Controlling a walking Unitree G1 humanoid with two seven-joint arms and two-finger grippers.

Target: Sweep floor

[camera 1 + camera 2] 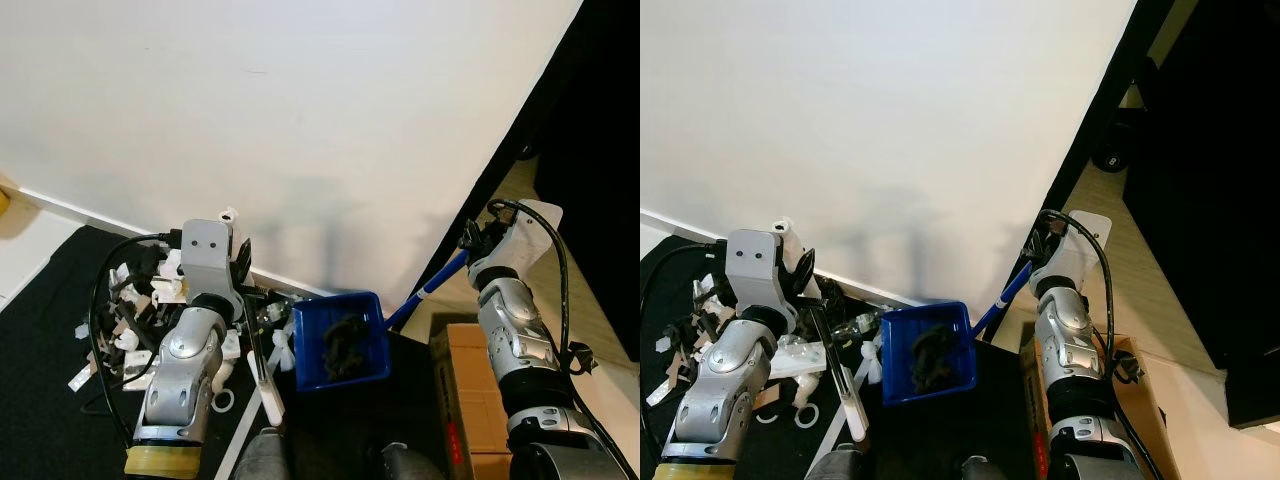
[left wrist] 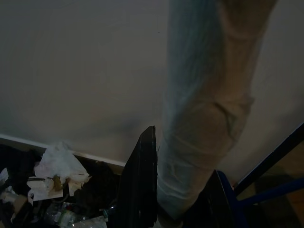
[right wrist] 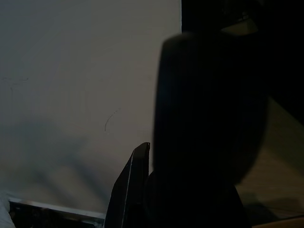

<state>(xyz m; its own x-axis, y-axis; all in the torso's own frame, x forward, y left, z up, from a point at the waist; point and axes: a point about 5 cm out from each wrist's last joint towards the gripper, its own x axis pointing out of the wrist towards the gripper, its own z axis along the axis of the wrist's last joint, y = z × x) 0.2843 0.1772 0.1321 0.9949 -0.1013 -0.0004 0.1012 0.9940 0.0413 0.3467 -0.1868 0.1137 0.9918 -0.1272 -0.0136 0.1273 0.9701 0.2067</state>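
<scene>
Litter [image 1: 125, 300] lies heaped on the dark floor at nine o'clock, against the wall's base. Just right of it the left gripper [image 1: 242, 262] is clamped on a pale broom handle [image 1: 262, 365] that runs down toward six o'clock. At centre hangs the blue dustpan [image 1: 340, 340], dark debris inside, its long blue handle [image 1: 425, 290] rising toward two o'clock into the right gripper [image 1: 470, 240], clamped on it. Litter sits left of the pan, nearer the left arm.
</scene>
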